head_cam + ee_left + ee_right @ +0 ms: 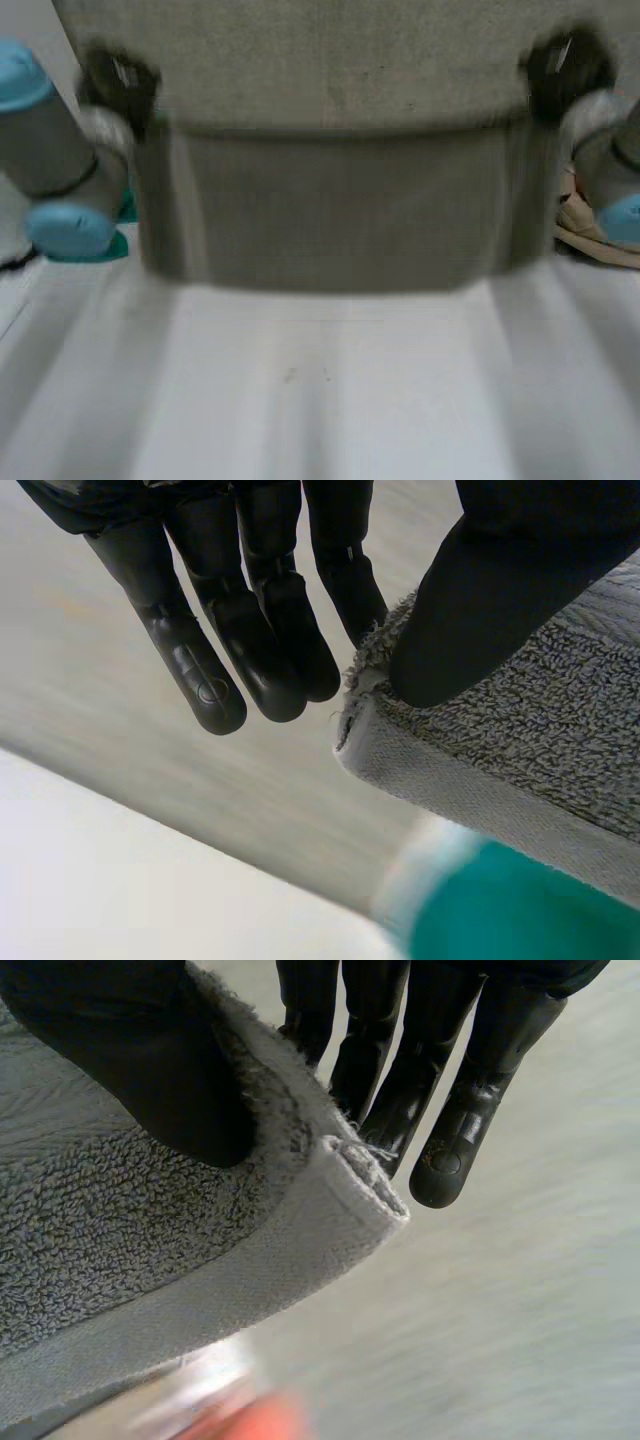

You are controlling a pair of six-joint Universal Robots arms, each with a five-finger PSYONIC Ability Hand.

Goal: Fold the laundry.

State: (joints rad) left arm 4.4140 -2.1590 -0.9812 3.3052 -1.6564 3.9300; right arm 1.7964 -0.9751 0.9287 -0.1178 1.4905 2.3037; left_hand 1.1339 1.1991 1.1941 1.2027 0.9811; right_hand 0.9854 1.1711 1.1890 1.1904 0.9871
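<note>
Seemingly aloft, towel [330, 90], left hand [500, 580] pinching one corner between thumb and fingers [215, 670], right hand [150, 1050] the other.

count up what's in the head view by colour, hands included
grey: 1, the grey towel
teal: 1, a teal thing
beige: 1, a beige cloth
white: 1, the white table
black: 2, the left hand and the right hand, each pinching a towel corner
total: 6

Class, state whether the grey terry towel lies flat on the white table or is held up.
Held up: left hand and right hand each pinch a towel corner with the thumb.
</note>
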